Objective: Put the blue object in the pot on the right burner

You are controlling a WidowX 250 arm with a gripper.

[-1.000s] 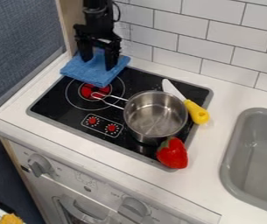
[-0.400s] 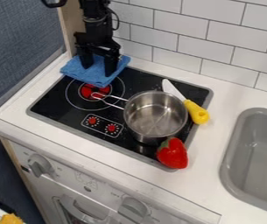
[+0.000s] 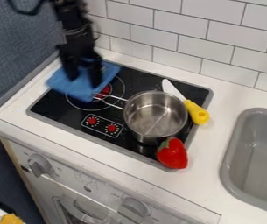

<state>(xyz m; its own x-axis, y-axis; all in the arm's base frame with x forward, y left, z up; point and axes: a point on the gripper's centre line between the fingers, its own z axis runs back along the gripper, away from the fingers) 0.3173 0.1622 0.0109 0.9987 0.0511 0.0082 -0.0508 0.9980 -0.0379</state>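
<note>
The tool (image 3: 84, 82) is over the back left part of the stove, pointing down onto the blue cloth (image 3: 59, 83), with its two fingers spread and blue showing between them. Whether a fold is caught at either tip, I cannot tell. The cloth lies flat across the back left corner of the stove top (image 3: 56, 107), one end over the counter (image 3: 202, 186) and the near corner reaching over part of the left burner (image 3: 105, 90), whose red middle shows beside it.

Next outward is the pot's wire handle (image 3: 113, 104), which points toward the left burner and ends close to the cloth. The pot (image 3: 129, 127) itself stands upright on the right side of the stove, presumably on the right burner, its open top free to take something in. A toy knife (image 3: 197, 114) with a yellow handle lies just behind and to the right of it, and a red strawberry (image 3: 172, 154) sits by its near side. The sink (image 3: 235, 144) is farther right.

As for progress, the pot looks to be where the task wants it, but the cloth is outside it, so the main part is left. By my judgement the work is at the grasping step: a secure pinch, a lift clear of the handle, a carry across to the pot, and a release inside all remain.
</note>
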